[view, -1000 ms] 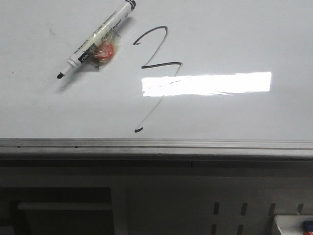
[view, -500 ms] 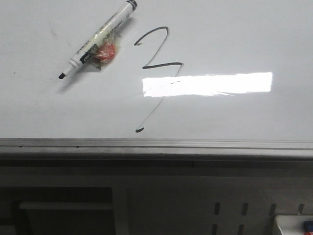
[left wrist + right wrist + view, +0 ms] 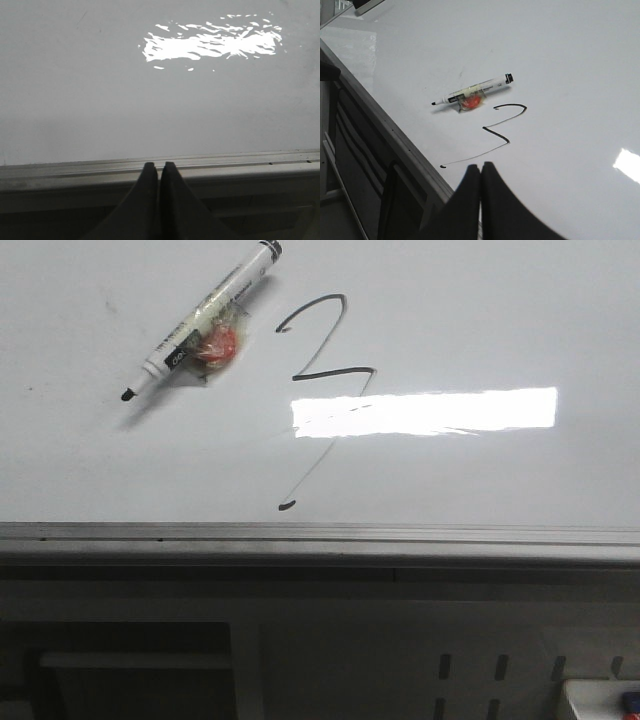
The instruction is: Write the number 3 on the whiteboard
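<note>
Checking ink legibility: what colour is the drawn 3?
Black, thin strokes; the number 3 shows best in the front view.

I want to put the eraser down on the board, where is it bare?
The whiteboard is bare right of the number 3, out to the right edge, and left of its tail, above the edge rail. It is crowded at upper left, where the marker lies beside the 3.

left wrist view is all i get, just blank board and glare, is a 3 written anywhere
Observer: Yes, the number 3 is drawn in black on the whiteboard.
Operator: where's the marker
Observer: The marker lies flat on the board, uncapped, left of the 3 and apart from it.
Operator: right pincer holding anything
Observer: No, the right pincer is shut and empty near the 3's tail.
</note>
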Controlling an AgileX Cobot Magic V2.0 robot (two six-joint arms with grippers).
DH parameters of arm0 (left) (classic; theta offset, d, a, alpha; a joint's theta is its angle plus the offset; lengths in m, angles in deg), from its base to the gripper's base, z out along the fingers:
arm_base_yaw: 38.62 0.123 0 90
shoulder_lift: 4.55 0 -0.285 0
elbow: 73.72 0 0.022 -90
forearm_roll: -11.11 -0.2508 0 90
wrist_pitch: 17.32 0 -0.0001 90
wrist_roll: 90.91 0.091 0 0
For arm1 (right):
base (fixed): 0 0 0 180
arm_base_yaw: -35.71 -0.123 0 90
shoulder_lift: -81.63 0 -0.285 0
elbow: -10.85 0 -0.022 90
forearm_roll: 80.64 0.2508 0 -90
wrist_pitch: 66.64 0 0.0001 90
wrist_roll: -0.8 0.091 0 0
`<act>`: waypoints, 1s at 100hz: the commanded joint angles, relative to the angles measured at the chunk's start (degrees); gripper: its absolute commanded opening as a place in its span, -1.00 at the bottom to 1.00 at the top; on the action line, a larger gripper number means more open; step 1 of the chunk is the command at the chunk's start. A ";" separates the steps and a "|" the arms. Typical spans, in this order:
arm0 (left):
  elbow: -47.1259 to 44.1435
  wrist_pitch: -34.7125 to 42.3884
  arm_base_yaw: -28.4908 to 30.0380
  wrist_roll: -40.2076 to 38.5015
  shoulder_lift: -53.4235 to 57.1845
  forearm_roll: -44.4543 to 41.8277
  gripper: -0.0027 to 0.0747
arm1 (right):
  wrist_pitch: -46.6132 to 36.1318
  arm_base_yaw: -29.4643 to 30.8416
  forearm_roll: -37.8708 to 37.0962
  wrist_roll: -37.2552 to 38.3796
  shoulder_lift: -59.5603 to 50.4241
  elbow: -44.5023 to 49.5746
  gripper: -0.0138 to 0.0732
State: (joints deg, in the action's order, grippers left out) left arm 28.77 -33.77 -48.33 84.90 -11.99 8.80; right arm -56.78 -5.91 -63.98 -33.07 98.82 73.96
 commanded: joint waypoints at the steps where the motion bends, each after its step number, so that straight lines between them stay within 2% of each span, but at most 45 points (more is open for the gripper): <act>1: -1.86 2.67 0.09 -0.61 1.29 0.72 -0.98 | -4.45 0.39 -0.39 -0.29 0.38 -1.60 -0.79; 9: -1.86 -0.47 0.09 -0.61 1.29 0.72 -0.98 | -4.45 0.39 -0.39 -0.29 0.38 -1.60 -0.79; 100: -1.86 -0.25 0.09 -0.61 1.29 0.72 -0.98 | -4.92 0.39 -0.39 -0.29 0.38 -0.40 -0.79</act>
State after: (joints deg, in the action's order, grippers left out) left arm 28.77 -36.67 -48.33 84.88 -11.99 9.15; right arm -56.91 -5.91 -63.98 -33.07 98.82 74.39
